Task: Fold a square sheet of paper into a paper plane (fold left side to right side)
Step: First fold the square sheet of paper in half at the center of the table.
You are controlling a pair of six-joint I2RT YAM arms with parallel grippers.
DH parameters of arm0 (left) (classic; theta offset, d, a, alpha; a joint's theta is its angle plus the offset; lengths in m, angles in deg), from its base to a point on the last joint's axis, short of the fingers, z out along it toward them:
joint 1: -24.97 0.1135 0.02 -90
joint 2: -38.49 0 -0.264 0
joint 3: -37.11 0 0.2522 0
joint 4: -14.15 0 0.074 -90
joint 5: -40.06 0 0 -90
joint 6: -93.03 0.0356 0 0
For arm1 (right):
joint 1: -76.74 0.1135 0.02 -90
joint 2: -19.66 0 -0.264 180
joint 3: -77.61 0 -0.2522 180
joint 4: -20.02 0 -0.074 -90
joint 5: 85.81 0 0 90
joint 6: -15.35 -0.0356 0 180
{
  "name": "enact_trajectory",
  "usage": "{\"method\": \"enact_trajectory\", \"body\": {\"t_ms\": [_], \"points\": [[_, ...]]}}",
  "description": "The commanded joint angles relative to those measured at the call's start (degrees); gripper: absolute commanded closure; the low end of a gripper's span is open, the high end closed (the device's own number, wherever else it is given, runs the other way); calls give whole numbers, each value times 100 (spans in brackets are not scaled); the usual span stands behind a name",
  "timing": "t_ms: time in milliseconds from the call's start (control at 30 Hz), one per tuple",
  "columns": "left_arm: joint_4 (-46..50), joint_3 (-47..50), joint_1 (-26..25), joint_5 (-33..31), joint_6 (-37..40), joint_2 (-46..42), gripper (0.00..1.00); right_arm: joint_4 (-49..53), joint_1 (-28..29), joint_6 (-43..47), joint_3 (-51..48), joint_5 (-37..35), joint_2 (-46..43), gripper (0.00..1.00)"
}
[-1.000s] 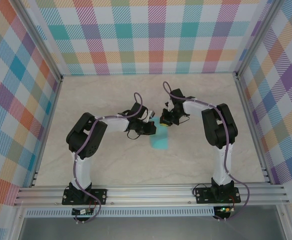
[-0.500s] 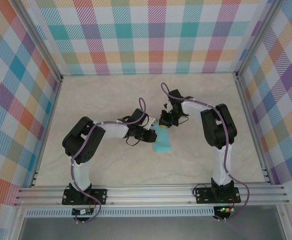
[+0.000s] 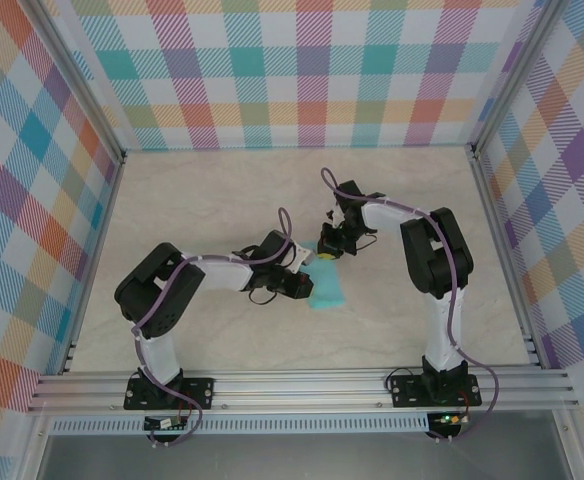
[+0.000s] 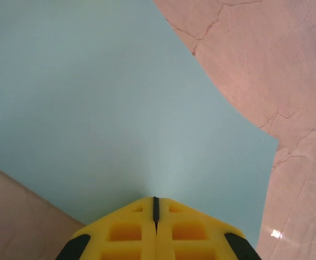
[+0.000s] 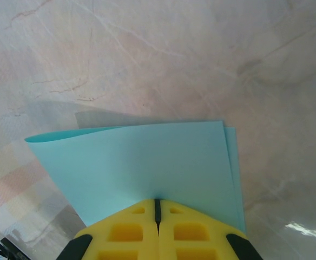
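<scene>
The square sheet of paper (image 3: 328, 290), doubled into 2 layers, lies on the table (image 3: 202, 200) between the 2 grippers. The left gripper (image 4: 155, 201) has its jaws pressed together, and the sheet spreads ahead of its tips. The right gripper (image 5: 157, 203), jaws likewise closed, meets the paper just ahead of its tips.

1. The square sheet of paper (image 5: 147, 162) is thin, smooth, matt paper in plain light turquoise.
2. The table top (image 5: 201, 54) around the sheet looks like smooth, pale, veined stone-pattern laminate, with small glossy highlights.
3. The left gripper (image 4: 156, 201) and right gripper (image 5: 157, 202), at the sheet, are moulded matt yellow plastic with black corners.
4. The walls (image 3: 312, 70) beyond the sheet carry a matt printed plaid.
5. The frame rails (image 3: 302, 385), nearer than the sheet, are bare metal with a dull sheen.
</scene>
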Motion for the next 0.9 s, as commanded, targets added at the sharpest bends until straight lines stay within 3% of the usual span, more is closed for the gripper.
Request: {"method": "enact_trajectory", "body": {"t_ms": [0,867], "points": [[939,481,-359,353,-153,18,98,77,-70,39,-17,-635,260,96],[852,1010,-950,177,-370,-564,97,8,-41,-29,-134,-626,191,96]]}}
